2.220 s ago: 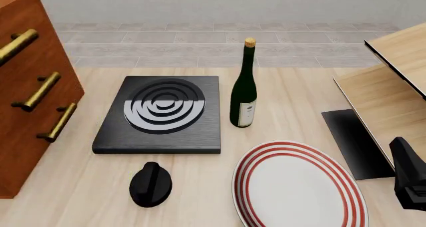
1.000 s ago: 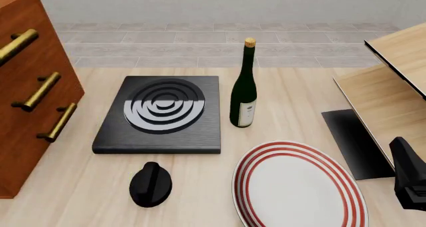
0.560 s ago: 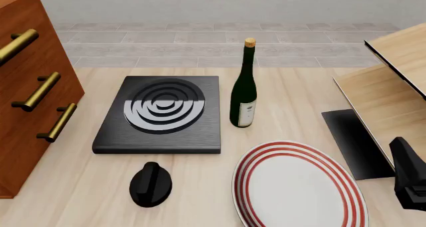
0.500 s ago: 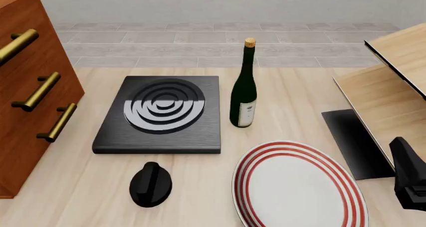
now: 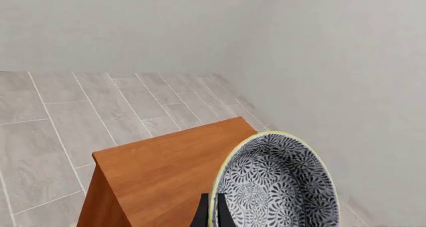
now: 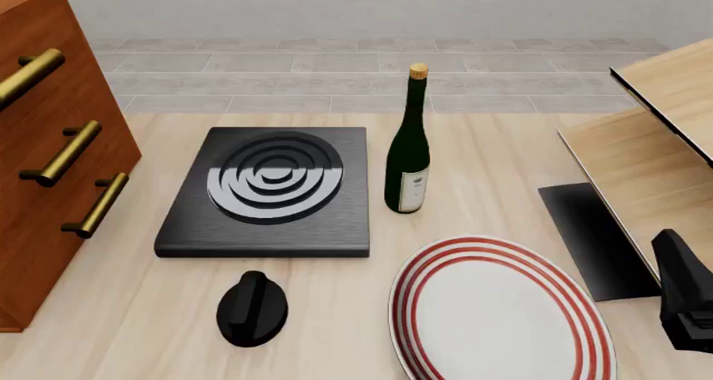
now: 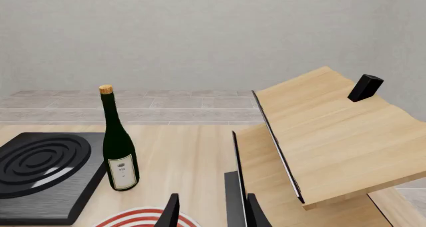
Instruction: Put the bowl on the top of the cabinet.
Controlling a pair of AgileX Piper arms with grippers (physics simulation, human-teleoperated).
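Here, bowl (image 5: 276, 184) above cabinet (image 5: 166, 179), tiled floor (image 5: 60, 122)

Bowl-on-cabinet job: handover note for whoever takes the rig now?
Left gripper: shut on the rim of the bowl, which is held on edge above the cabinet top; neither shows in the front view.
Right gripper: open, holding nothing, low beside the pale shelf unit, near the plate.
Done: bowl lifted and brought over the cabinet.
Left: level the bowl, lower it onto the top, release, pull the left arm back.
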